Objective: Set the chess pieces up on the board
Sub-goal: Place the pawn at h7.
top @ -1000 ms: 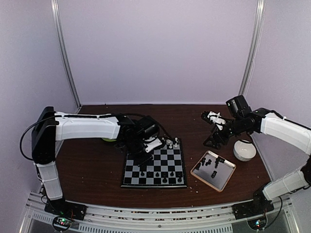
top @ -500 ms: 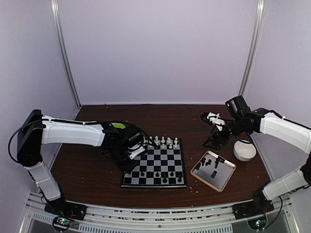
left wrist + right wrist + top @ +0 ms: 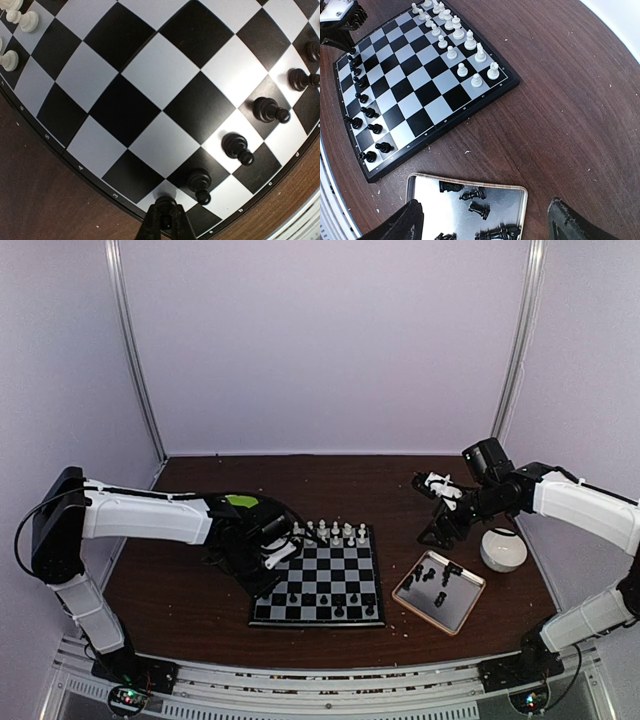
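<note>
Left hand (image 3: 167, 216) moved to board (image 3: 125, 107) edge, gripping pawn (image 3: 164, 201)

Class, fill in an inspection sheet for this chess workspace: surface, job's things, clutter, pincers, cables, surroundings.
Surface: dark wooden table with scattered pale specks.
Job's things: board lies flat; white pieces along its far edge, black pieces along its near side; loose black pieces lie in the metal tray to its right.
Clutter: white bowl right of the tray.
Pincers: left pincer looks nearly closed at the left end of the black row, grip unclear; right pincer open, empty, above the tray.
Cables: black cable loops at the left arm's shoulder.
Surroundings: pale walls, metal poles.
</note>
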You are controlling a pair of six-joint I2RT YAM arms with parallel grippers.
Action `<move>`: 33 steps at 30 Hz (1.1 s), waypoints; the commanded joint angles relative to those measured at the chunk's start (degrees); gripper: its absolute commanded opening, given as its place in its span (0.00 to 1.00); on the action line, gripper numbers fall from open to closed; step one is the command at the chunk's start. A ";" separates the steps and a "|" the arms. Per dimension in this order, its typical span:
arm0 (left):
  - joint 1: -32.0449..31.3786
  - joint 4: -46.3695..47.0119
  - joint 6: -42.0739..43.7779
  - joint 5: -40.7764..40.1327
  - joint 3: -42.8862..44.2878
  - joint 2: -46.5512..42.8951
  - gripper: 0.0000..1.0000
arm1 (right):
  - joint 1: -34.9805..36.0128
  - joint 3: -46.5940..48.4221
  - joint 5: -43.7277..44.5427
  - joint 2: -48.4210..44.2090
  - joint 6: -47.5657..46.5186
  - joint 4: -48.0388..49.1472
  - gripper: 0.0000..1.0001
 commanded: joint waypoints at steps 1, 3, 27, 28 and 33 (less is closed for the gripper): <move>0.38 1.42 -0.10 -0.04 -0.11 0.39 0.02 | 0.14 1.54 -0.30 0.52 -0.25 -0.73 0.86; 0.41 1.29 0.01 -0.16 -0.06 0.59 0.02 | 0.15 1.63 -0.19 0.68 -0.33 -0.71 0.86; 0.36 0.40 0.26 -0.26 -0.86 0.41 0.09 | 0.80 1.97 -0.10 1.66 -0.52 -1.25 0.86; 0.36 0.40 0.34 -0.41 -0.75 0.38 0.13 | 0.84 2.02 -0.10 1.67 -0.52 -1.25 0.86; 0.36 -0.36 0.26 -0.82 -0.03 -0.38 0.24 | 0.88 2.02 -0.02 1.57 -0.61 -1.35 0.86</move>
